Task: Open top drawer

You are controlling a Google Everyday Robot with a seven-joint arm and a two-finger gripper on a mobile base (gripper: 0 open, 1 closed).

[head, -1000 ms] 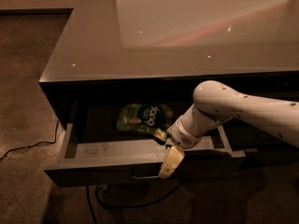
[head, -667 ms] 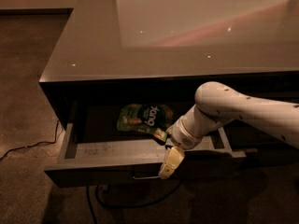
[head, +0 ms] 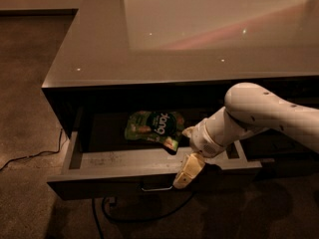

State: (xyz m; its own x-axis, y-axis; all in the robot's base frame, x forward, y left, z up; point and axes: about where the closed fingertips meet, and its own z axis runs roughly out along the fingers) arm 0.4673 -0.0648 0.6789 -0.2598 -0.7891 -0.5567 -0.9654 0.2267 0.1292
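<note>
The top drawer (head: 104, 179) is pulled out from under the grey countertop; its pale grey floor shows. A small metal pull (head: 155, 187) sits on its dark front. A green snack bag (head: 153, 127) lies inside toward the back. My gripper (head: 188, 172) hangs at the front edge of the drawer, just right of the pull, with its pale fingers (head: 191, 167) pointing down. The white arm (head: 264, 116) reaches in from the right and hides the drawer's right part.
The glossy grey countertop (head: 149, 39) overhangs the drawer. A black cable (head: 30, 158) runs along the carpet at the left and another loops under the drawer (head: 134, 215). Carpet floor lies left and in front.
The arm and gripper have shifted slightly to the right; the drawer stays pulled out about as far as before.
</note>
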